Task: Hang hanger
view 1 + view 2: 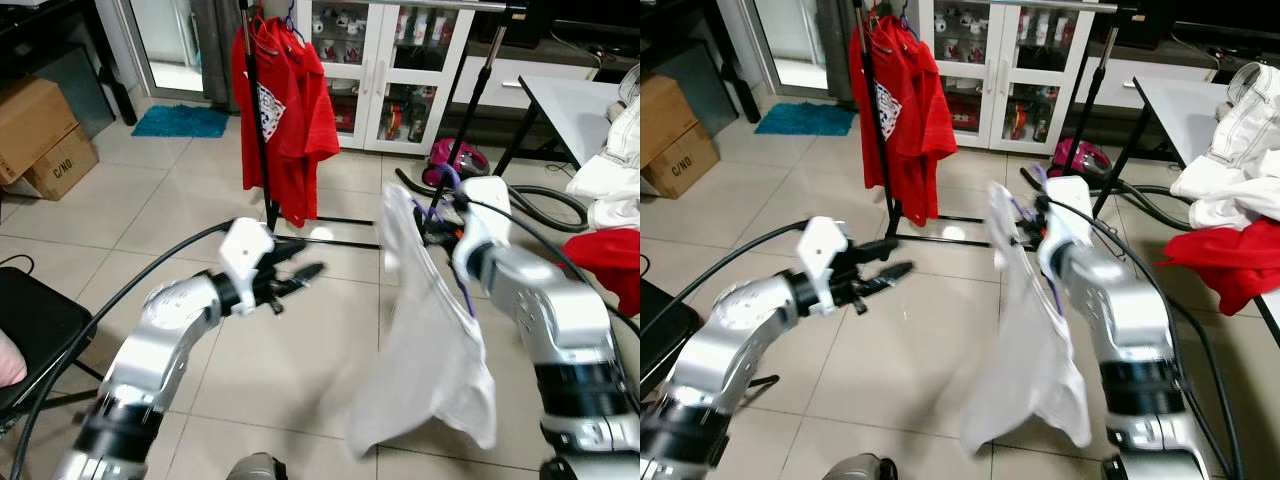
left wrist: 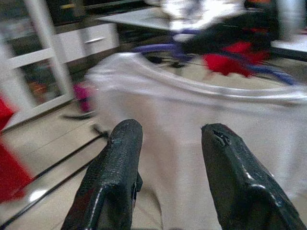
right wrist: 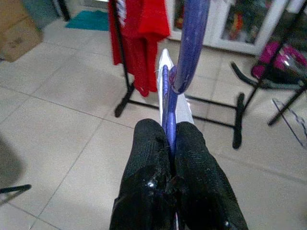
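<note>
Purple hanger (image 3: 169, 108) pinched between the black fingers (image 3: 148, 158) of the right gripper (image 1: 447, 214), jaws closed tight on its stem just below the hook. White shirt (image 1: 430, 340) draped on that hanger, hanging down at about 5 o'clock from the head camera's centre, blurred, its hem above the tiled floor (image 1: 180, 210). Left gripper (image 1: 297, 275) held out at 9 o'clock of the shirt, near it but apart, jaws spread wide and holding nothing; in the left wrist view, both fingers (image 2: 115, 172) pointed at the white cloth. Clothes rack (image 1: 255, 110) standing farther off at 12 o'clock, a black upright pole with a base bar along the floor. Red shirt (image 1: 285, 110) hung on the rack beside the pole. White glass-door cabinet (image 1: 385, 70) behind the rack. Teal mat (image 1: 182, 121) at 11 o'clock on the floor, cardboard boxes (image 1: 40, 135) at 9 to 10 o'clock. White surface (image 1: 580, 105) at 2 o'clock, with white and red clothes (image 1: 1230, 160) heaped at its near edge. Magenta vacuum cleaner (image 1: 455, 158) on the floor to the left of it.
</note>
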Available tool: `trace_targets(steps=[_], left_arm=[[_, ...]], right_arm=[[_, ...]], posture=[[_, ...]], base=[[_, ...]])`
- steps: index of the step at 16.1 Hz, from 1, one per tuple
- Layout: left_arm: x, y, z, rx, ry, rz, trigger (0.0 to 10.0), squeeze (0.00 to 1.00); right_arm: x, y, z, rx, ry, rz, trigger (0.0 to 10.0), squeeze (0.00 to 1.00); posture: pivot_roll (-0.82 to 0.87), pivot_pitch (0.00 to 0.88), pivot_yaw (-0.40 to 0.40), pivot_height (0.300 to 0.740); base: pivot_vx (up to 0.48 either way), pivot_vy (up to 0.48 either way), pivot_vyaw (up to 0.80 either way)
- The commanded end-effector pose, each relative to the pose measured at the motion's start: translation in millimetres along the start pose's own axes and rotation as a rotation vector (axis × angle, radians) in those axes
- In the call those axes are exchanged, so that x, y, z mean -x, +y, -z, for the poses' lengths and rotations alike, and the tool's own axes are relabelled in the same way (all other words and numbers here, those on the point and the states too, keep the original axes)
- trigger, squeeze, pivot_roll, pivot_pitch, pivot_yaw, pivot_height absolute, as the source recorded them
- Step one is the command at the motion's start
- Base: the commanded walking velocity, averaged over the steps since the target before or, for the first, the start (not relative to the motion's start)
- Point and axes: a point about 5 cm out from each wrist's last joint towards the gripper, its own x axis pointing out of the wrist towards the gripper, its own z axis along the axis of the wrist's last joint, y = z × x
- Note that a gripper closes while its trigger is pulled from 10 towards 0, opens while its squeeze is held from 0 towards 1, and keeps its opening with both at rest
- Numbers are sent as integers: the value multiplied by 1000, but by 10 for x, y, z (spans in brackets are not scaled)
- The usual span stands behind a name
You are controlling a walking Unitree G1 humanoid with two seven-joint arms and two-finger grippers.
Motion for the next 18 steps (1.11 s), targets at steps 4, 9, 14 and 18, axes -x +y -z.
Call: trace_targets(steps=[4, 9, 14, 18], left_arm=[[-91, -31, -134, -26, -5, 191, 10000, 1000], [14, 166, -140, -23, -32, -59, 10000, 0], [212, 207, -124, 36, -51, -121, 10000, 0], [232, 314, -421, -2, -95, 58, 10000, 1000]], right_arm=[[19, 201, -221, 122, -65, -155, 10000, 0], [68, 102, -73, 116, -60, -97, 10000, 0], [126, 48, 105, 163, -69, -96, 10000, 0], [186, 147, -60, 290, -121, -280, 10000, 0]], posture=[[45, 0, 10, 740], [49, 0, 4, 740], [73, 0, -20, 740], [81, 0, -27, 740]], base=[[0, 0, 0], [0, 0, 0], [0, 0, 0], [0, 0, 0]])
